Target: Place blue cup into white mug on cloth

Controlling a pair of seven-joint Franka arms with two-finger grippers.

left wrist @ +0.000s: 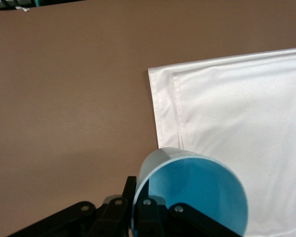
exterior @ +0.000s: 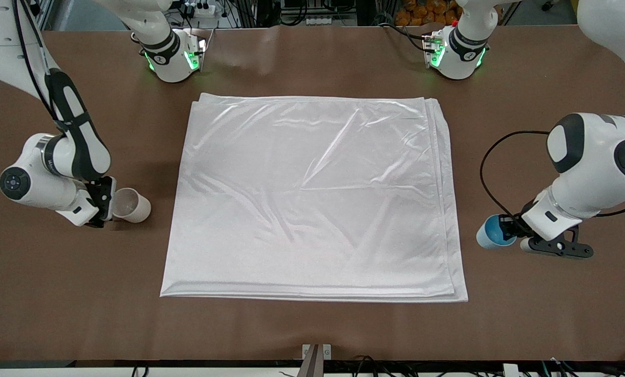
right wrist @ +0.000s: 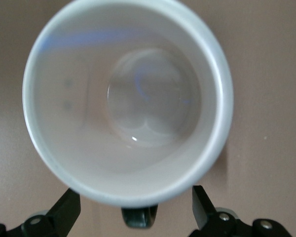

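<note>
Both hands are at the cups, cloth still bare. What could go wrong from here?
1. The white mug stands on the table and the blue cup is in the left hand, both off the cloth; the cup may slip.
2. The right hand is still open over the mug; it may knock it.
3. The left hand holds the cup; the glossy, wrinkled cloth may tip the mug.

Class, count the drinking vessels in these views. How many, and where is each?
2. The white mug at the right gripper, the blue cup at the left gripper; both off the cloth.

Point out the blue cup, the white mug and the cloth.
blue cup (exterior: 489, 233), front view, its outer side wall.
white mug (exterior: 132, 205), front view, its side near the rim.
cloth (exterior: 312, 193), front view, its wrinkled middle.
</note>
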